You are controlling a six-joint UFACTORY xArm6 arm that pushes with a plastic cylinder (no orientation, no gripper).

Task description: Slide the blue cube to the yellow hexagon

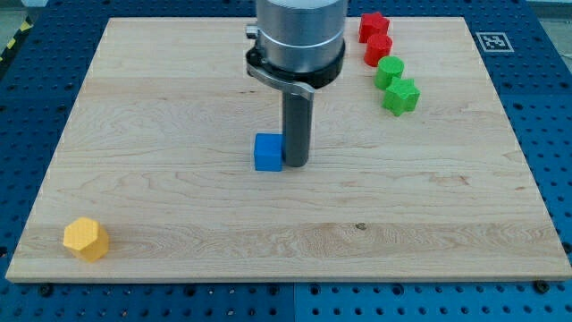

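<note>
A: Item one, the end effector?
B: A plain rod; no jaws are fitted, so nothing is held. My tip (pixel 296 165) is set on the bench (pixel 179 215), touching the blue cube (pixel 267 153) on the cube's side toward the view's right.

A: The yellow hexagon?
B: The yellow hexagon (pixel 86 239) is logged well apart, at the view's bottom left corner.

A: Remaining stock?
B: Listed at the view's top right: a red star (pixel 373 26), a red cylinder (pixel 378 49), a green cylinder (pixel 390 72), a green star (pixel 401 96). No containers are recorded.
</note>
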